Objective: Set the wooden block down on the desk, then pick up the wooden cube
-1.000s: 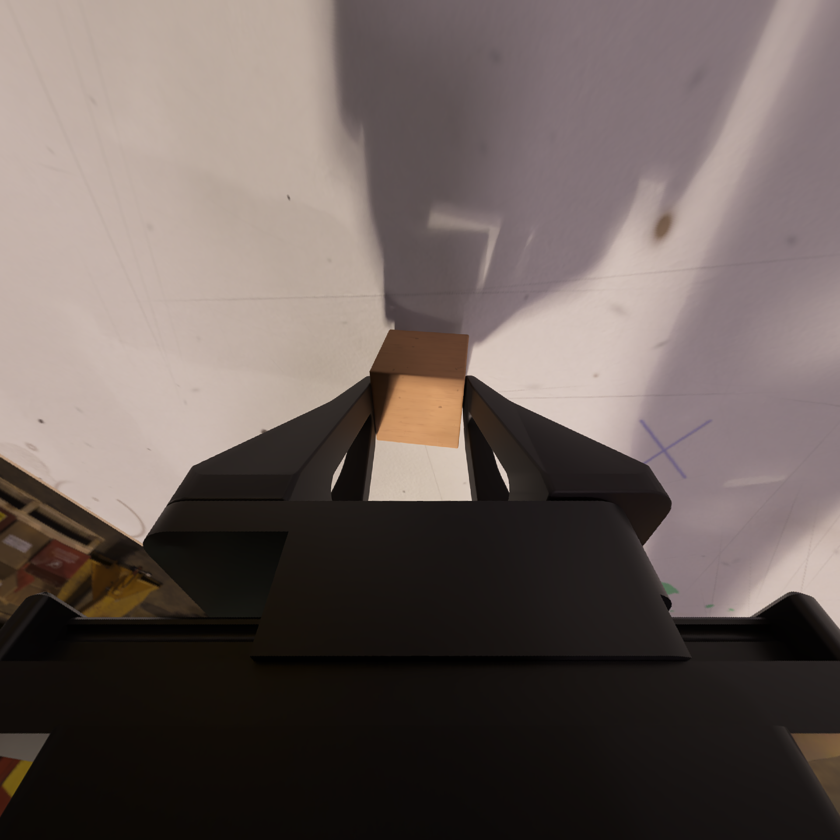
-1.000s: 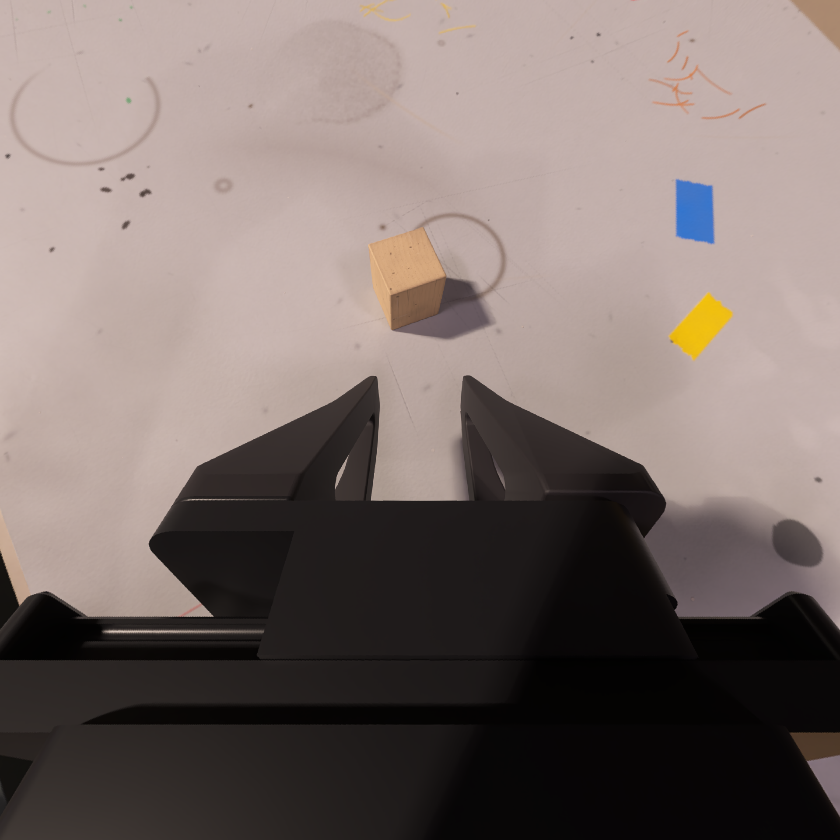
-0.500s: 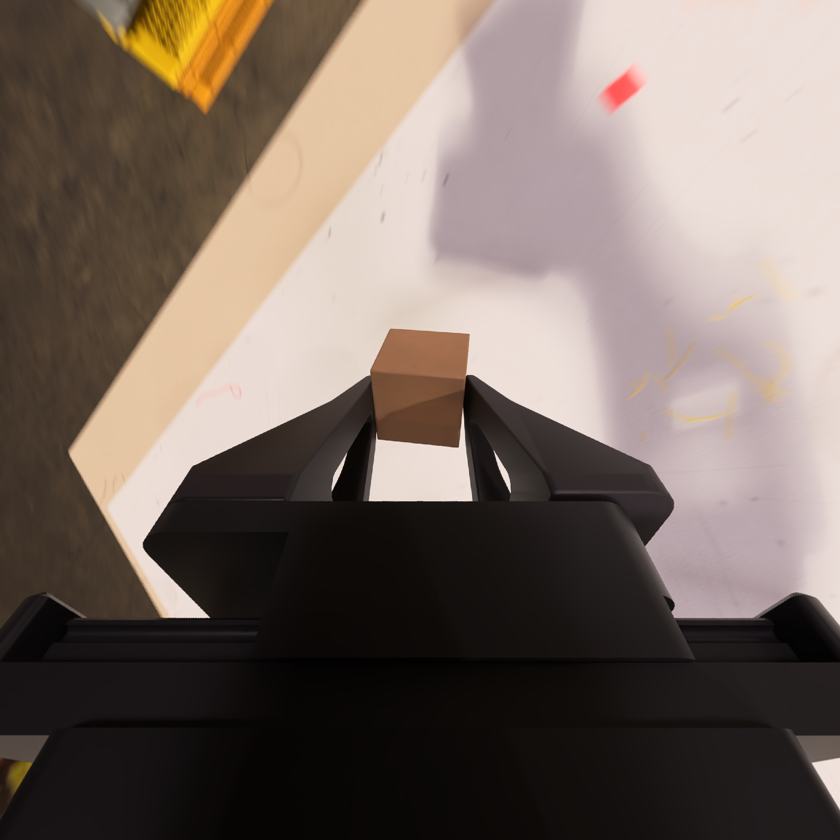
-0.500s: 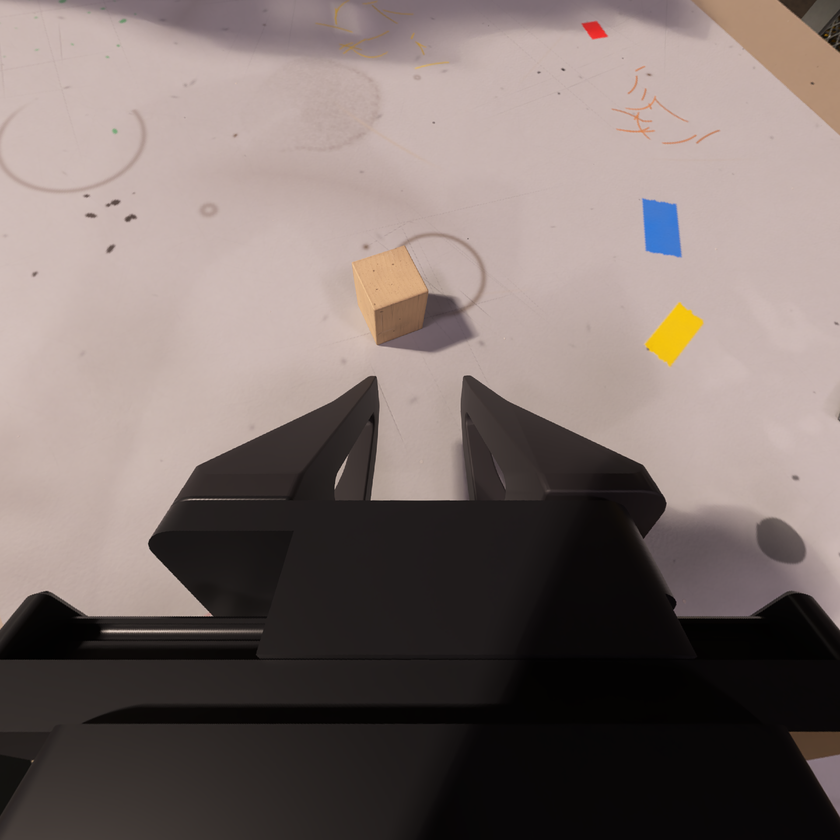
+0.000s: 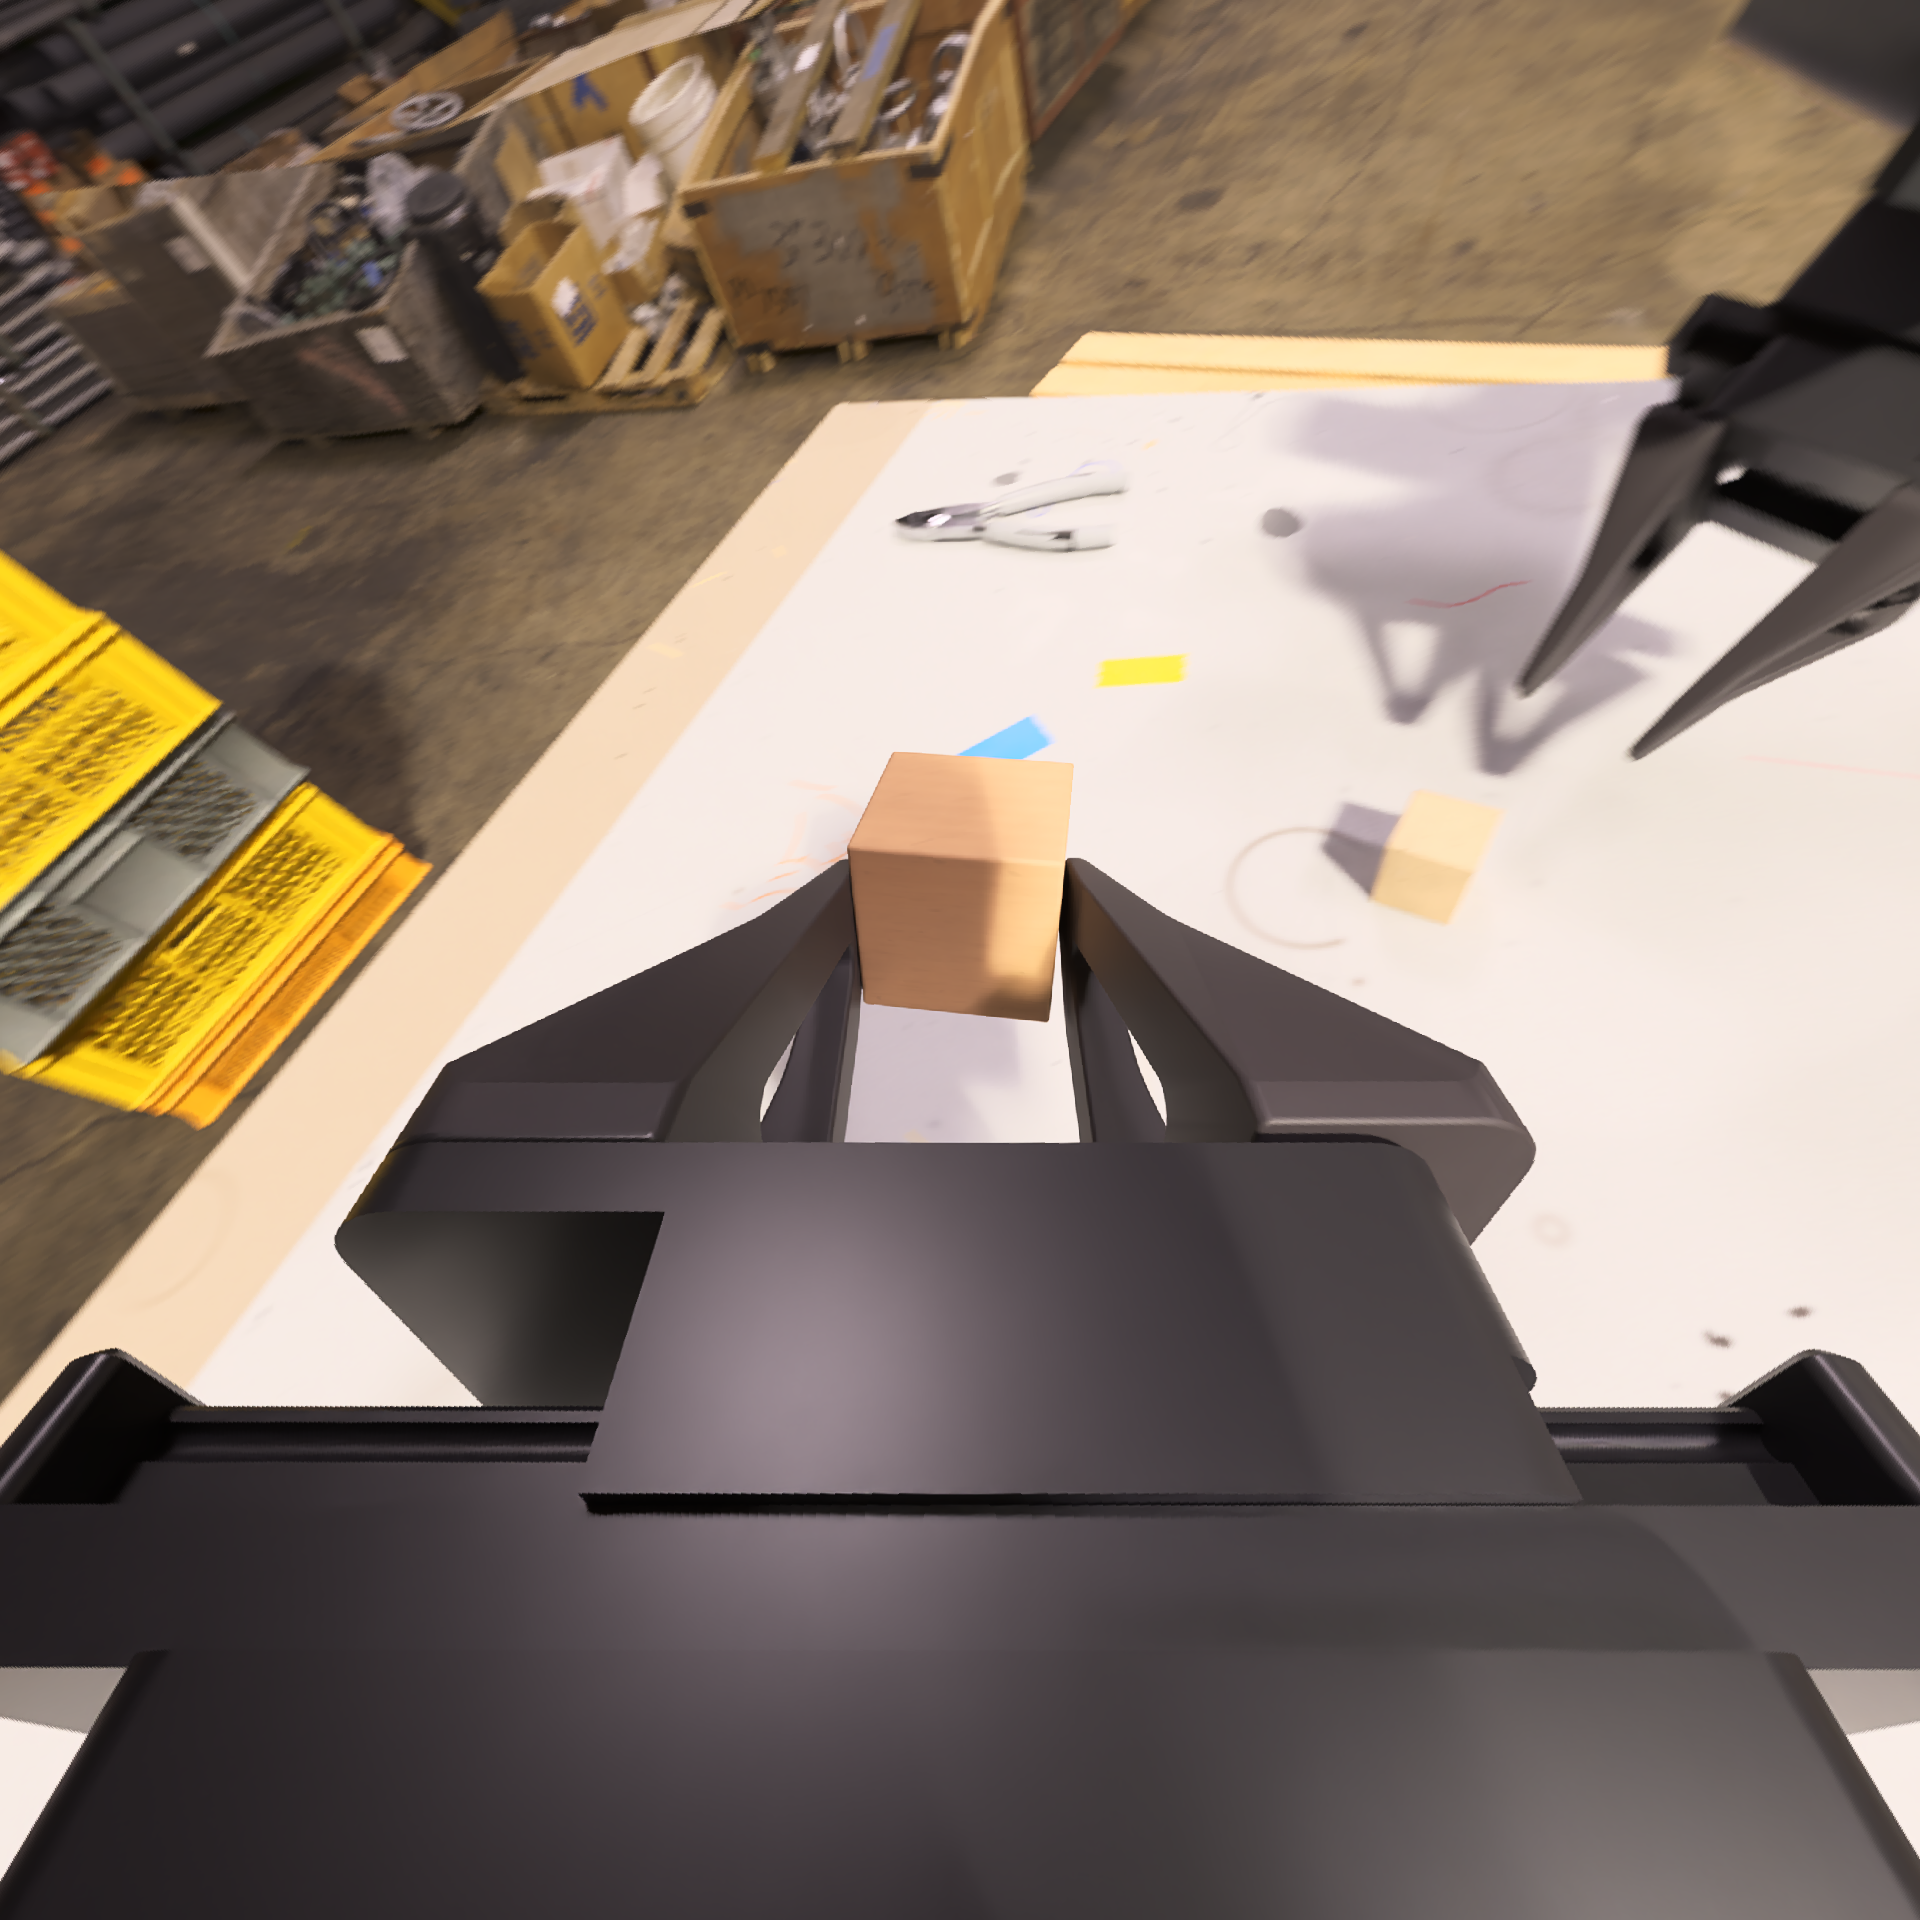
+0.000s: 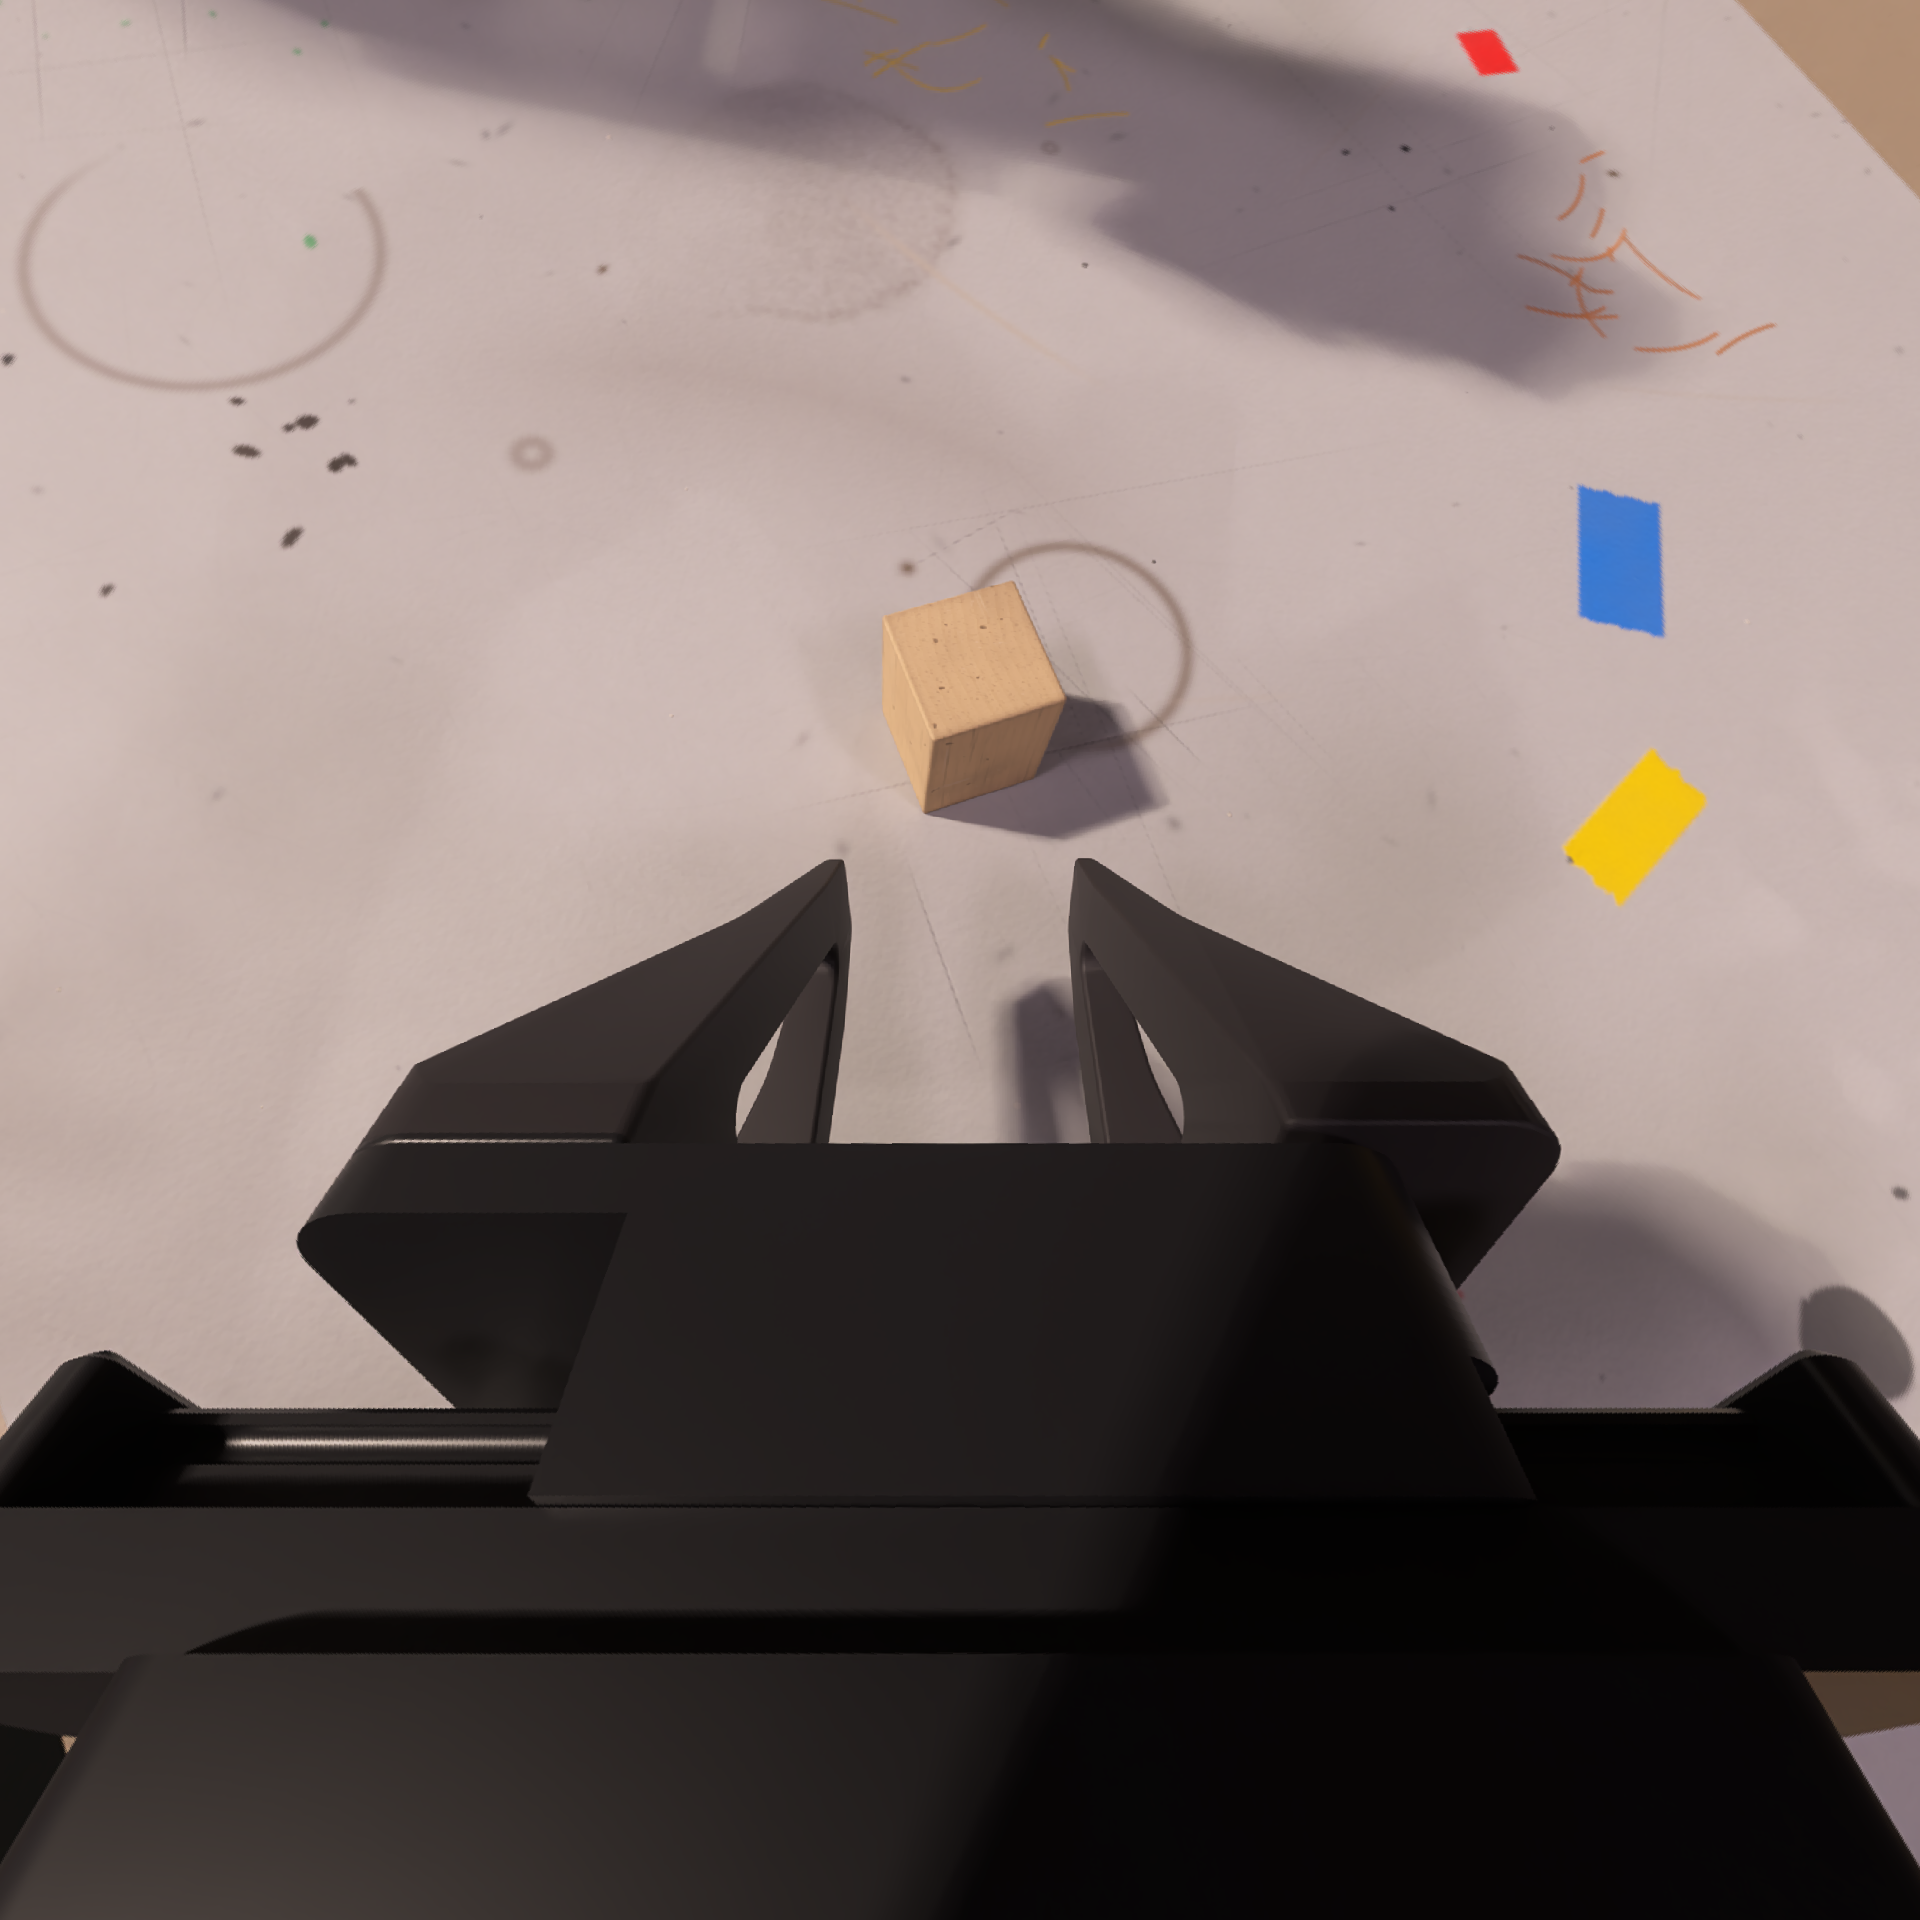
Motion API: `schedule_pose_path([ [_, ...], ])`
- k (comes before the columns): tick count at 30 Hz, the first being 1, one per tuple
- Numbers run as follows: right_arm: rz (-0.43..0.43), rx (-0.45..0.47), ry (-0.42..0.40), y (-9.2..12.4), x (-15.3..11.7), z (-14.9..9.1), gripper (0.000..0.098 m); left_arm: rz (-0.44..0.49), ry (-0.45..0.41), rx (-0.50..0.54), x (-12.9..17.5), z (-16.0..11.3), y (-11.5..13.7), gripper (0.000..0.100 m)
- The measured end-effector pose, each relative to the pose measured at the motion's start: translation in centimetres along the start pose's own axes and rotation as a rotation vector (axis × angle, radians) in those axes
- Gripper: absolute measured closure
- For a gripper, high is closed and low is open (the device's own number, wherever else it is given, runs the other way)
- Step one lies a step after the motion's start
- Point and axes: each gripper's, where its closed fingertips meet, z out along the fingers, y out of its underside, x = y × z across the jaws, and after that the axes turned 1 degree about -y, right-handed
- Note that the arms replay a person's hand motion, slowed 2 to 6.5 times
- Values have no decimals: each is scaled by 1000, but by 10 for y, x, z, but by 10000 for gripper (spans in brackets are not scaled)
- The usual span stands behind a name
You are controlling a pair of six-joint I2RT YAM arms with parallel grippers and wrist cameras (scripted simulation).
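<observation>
My left gripper (image 5: 958, 883) is shut on a brown wooden block (image 5: 961, 883) and holds it in the air above the white desk (image 5: 1039, 1081). A lighter wooden cube (image 5: 1434, 854) rests on the desk to the right, beside a faint ring mark. The right wrist view shows the same cube (image 6: 968, 691) just ahead of my right gripper (image 6: 961, 873), which is open and empty a little above the desk. The right gripper (image 5: 1642, 707) also shows at the far right of the left wrist view, its fingers pointing down.
White-handled pliers (image 5: 1013, 511) lie at the far end of the desk. Blue (image 6: 1619, 559), yellow (image 6: 1633, 826) and red (image 6: 1488, 52) tape patches mark the surface. The desk's left edge (image 5: 582, 748) drops to a floor with yellow crates (image 5: 156, 894) and boxes.
My left gripper has swung round with the block still in it, from facing the desk to looking along it at the cube and right gripper. The right gripper has drifted slightly relative to the cube.
</observation>
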Motion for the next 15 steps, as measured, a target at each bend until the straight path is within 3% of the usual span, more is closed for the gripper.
schedule_pose_path([
  [8,-76,-48,-11,-9,-3,7,589,-53,193,79,72,42,18,681],
  [15,-143,-62,-24,-24,-5,13,573,-62,264,14,102,63,49,681],
])
